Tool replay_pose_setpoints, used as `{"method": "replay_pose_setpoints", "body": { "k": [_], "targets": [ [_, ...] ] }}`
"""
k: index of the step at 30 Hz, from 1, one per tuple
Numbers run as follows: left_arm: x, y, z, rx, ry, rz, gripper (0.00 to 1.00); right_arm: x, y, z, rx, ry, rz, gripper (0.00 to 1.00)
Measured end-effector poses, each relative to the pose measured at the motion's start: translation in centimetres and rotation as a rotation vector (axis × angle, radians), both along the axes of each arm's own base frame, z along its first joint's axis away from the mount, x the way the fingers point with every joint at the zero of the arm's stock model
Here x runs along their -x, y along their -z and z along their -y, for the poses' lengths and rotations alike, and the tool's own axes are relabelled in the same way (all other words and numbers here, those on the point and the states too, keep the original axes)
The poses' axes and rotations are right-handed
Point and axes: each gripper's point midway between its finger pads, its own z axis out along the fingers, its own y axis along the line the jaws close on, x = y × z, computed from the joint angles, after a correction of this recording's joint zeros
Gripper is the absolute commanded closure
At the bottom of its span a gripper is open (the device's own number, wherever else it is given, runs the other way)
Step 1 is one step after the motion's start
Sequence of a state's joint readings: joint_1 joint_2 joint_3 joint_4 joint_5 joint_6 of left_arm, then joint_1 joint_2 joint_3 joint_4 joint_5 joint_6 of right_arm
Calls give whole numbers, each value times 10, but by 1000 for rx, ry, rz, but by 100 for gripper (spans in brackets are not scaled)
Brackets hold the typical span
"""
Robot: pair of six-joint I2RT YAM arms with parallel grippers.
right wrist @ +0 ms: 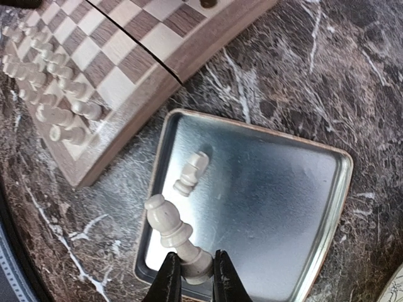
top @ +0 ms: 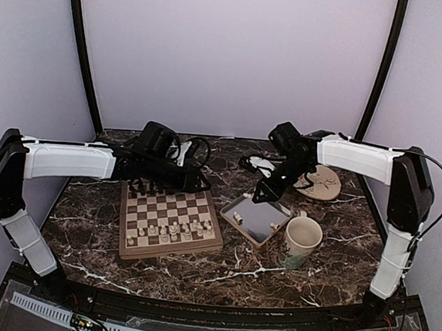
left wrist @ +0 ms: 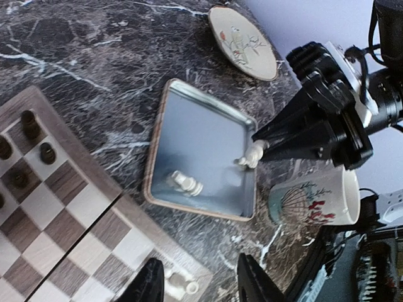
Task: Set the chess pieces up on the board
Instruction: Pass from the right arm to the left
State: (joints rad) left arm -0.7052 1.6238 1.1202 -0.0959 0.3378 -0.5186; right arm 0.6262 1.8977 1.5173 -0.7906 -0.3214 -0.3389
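From above, the board [top: 171, 252] is being shown left of centre on the surface, with cream chess pieces [top: 170, 229] ranked along its near edge and the tray [top: 256, 219] beside its right edge.

From the left wrist, the left end effector [left wrist: 200, 278] is being held open, empty, over the board's corner.

From the right wrist, one cream piece [right wrist: 173, 229] is being pinched at its base by the right end effector [right wrist: 192, 277] over the tray. Gripped so low and tilted, it could be pivoted loose or caught on the tray wall. Open room is being left toward the board; the mug [top: 301, 241] is crowding the tray's right side.
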Motion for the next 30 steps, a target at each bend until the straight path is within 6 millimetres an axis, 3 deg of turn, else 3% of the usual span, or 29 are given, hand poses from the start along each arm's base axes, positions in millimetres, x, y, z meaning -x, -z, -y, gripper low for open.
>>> {"method": "replay_pose_setpoints", "body": {
  "k": [10, 17, 22, 30],
  "targets": [
    [-16, 13, 63, 262, 50, -128, 58, 18, -20, -19, -129, -57, -77, 93],
    [-14, 5, 96, 345, 110, -162, 61, 21, -23, -22, -148, -64, -92, 93],
    [-10, 0, 108, 372, 139, -170, 66, 22, -23, -21, -143, -63, -101, 93],
    [-10, 3, 109, 372, 139, -182, 64, 23, -22, -20, -140, -62, -105, 93]
  ]
}}
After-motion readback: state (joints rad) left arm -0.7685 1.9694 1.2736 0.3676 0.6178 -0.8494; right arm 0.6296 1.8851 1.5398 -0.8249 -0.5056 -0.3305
